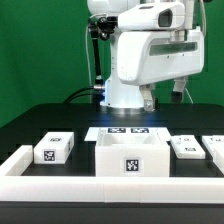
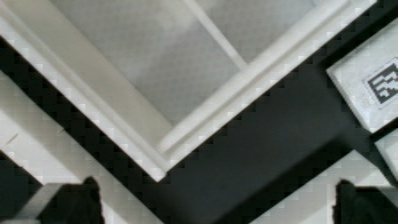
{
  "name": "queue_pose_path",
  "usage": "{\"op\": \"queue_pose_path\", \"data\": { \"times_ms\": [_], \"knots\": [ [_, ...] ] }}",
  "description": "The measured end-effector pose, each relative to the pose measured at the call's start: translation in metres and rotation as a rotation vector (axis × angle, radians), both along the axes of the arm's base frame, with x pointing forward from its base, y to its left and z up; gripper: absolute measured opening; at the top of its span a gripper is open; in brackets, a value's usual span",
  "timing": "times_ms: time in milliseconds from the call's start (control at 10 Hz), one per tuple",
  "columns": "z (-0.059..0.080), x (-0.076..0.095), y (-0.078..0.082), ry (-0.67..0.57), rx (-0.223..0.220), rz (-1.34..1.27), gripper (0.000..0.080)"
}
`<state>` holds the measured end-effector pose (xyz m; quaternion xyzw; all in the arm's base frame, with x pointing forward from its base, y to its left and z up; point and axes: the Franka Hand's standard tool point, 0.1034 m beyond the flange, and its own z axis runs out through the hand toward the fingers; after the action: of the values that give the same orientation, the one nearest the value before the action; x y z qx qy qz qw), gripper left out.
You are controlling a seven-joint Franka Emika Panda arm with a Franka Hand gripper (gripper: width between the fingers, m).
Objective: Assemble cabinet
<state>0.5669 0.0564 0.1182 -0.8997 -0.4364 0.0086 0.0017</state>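
White cabinet case (image 1: 130,160) sat open-topped midway along the table's (image 1: 30,120) rail-lined (image 1: 60,186) edge, with a solid block toward the left corner and flat door panels toward the right. I read the gripper (image 2: 222,208) as spread and empty.

A plain green backdrop (image 1: 40,50) stands behind an evenly lit black surface (image 1: 30,122), with a low white rail (image 1: 60,186) along its near edge, turning back at the exterior view's left.

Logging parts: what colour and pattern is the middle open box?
White box, black-and-white square tag on front; clearest in exterior view.
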Motion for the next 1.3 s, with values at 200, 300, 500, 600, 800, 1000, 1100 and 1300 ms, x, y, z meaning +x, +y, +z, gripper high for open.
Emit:
{"op": "queue_pose_path", "data": {
  "times_ms": [200, 300, 500, 600, 800, 1000, 1100, 1300],
  "knots": [
    [0.000, 0.000, 0.000, 0.000, 0.000, 0.000, 0.0650],
    [0.000, 0.000, 0.000, 0.000, 0.000, 0.000, 0.0650],
    [0.000, 0.000, 0.000, 0.000, 0.000, 0.000, 0.0650],
    [-0.001, -0.001, -0.001, 0.001, 0.000, 0.001, 0.0650],
    [-0.008, -0.032, -0.010, 0.010, -0.003, 0.069, 0.0650],
    [-0.008, -0.054, -0.015, -0.011, -0.011, 0.168, 0.0650],
    [-0.009, -0.053, -0.015, -0.008, -0.010, 0.226, 0.0650],
    [-0.010, -0.054, -0.016, -0.004, -0.009, 0.343, 0.0650]
  ]
}}
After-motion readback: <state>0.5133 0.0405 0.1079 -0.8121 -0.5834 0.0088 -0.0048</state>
